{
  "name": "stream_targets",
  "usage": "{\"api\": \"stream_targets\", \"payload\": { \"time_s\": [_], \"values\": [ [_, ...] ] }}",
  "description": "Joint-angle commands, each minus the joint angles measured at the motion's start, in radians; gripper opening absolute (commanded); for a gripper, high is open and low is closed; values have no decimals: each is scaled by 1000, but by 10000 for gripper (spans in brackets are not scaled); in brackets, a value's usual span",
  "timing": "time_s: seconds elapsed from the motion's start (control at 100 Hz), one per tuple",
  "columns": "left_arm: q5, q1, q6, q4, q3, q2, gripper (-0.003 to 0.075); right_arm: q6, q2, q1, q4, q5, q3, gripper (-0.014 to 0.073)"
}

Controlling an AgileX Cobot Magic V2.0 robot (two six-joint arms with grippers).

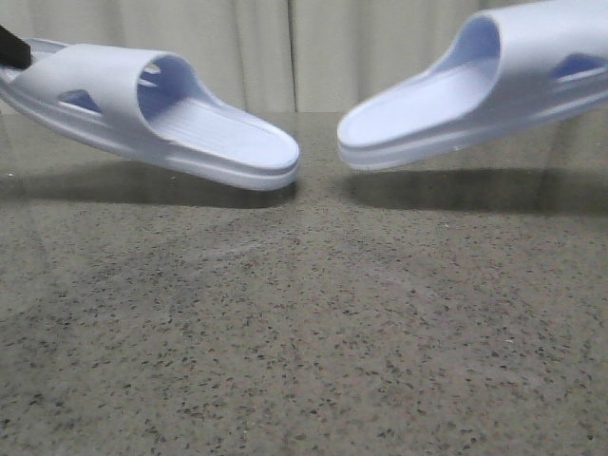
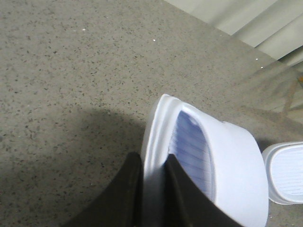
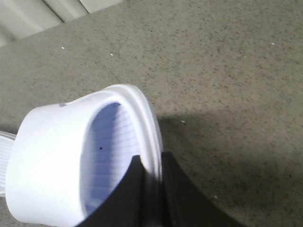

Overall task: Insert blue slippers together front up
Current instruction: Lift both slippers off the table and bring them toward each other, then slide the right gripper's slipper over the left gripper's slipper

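Observation:
Both blue slippers hang in the air above the speckled table point(image 1: 304, 342). In the front view the left slipper point(image 1: 142, 104) slopes down to the right and the right slipper point(image 1: 475, 85) slopes down to the left. Their heel ends face each other across a small gap at centre. My left gripper point(image 2: 152, 161) is shut on the sole rim at the strap end of its slipper point(image 2: 232, 165); only a black tip point(image 1: 11, 47) of it shows in front. My right gripper point(image 3: 152, 161) is shut on the sole rim of its slipper point(image 3: 47, 156) and is outside the front view.
A pale curtain point(image 1: 285, 47) hangs behind the table's far edge. Each slipper casts a dark shadow point(image 1: 142, 185) on the table. The other slipper's heel point(image 2: 286, 175) shows at the edge of the left wrist view.

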Motion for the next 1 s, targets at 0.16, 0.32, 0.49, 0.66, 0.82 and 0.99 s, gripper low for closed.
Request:
{"api": "stream_targets", "payload": {
  "time_s": [0.16,0.32,0.49,0.66,0.82,0.99],
  "values": [
    [129,19,-28,-128,-27,-49,15,-210,-17,-1,365,24,-41,-102],
    [169,26,-35,-185,-27,-49,15,-220,12,1,391,36,-37,-102],
    [206,26,-36,-228,-27,-49,15,-338,81,1,536,75,-37,-102],
    [214,26,-56,-232,-27,-49,15,-447,156,1,665,121,-37,-102],
    [214,26,-56,-283,-27,-47,15,-496,203,1,679,141,-37,-102],
    [219,26,-57,-299,-20,-11,15,-557,229,1,735,157,-37,-102]
  ]
}}
